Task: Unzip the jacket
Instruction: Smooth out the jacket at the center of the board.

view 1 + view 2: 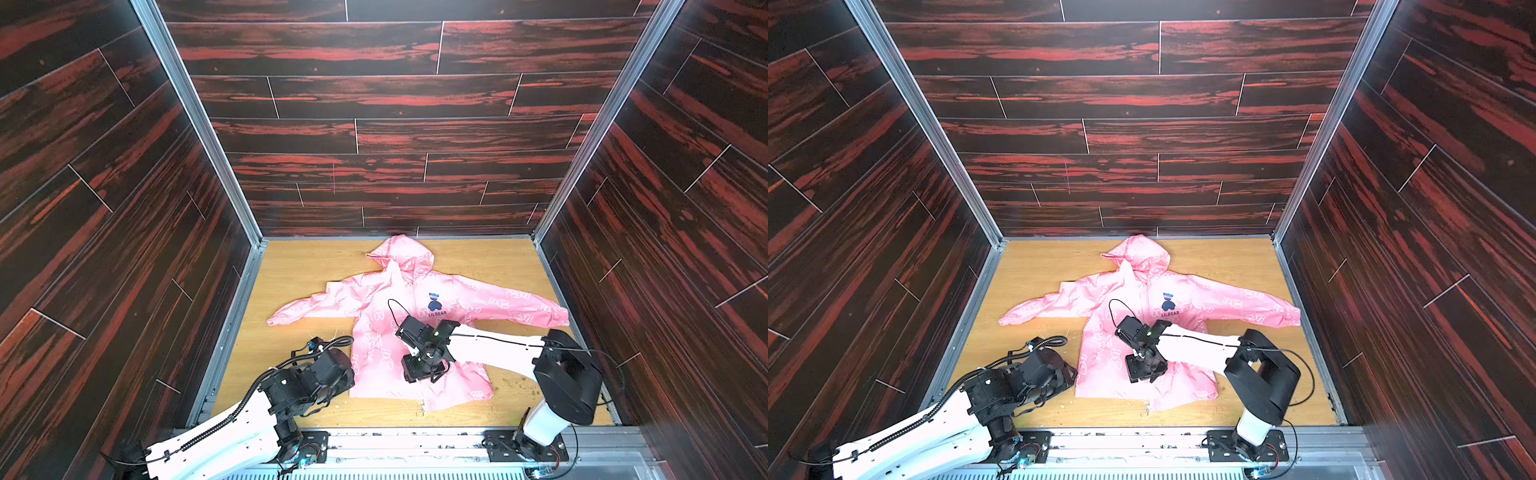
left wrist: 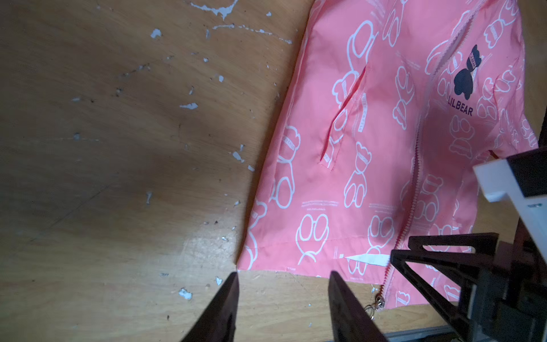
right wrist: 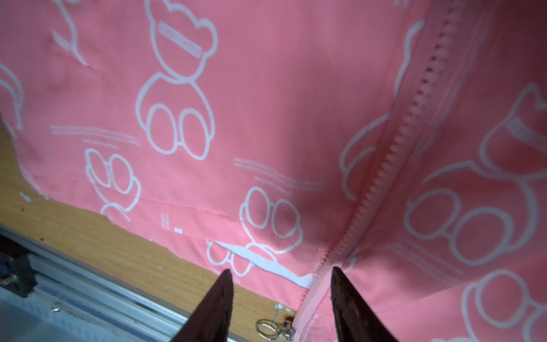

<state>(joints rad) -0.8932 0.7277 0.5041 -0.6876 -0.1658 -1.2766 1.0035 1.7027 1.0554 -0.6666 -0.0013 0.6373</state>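
Low in both wrist views, left fingers (image 2: 225,305) and right fingers (image 3: 349,302) hang apart by the jacket (image 2: 355,177), maybe to grab its zipper pull (image 3: 268,328).

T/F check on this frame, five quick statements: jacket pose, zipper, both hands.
1. The jacket lies front-up, with the LILBEAR logo showing. True.
2. The zipper slider sits up at the collar. False: it is at the hem end, with its ring pull on the table.
3. The left hand grips a sleeve. False: it is open and holds nothing, beside the hem corner.
4. The right hand is open over the lower front, next to the zipper line. True.
5. The hood points toward the arm bases. False: it points toward the back wall.
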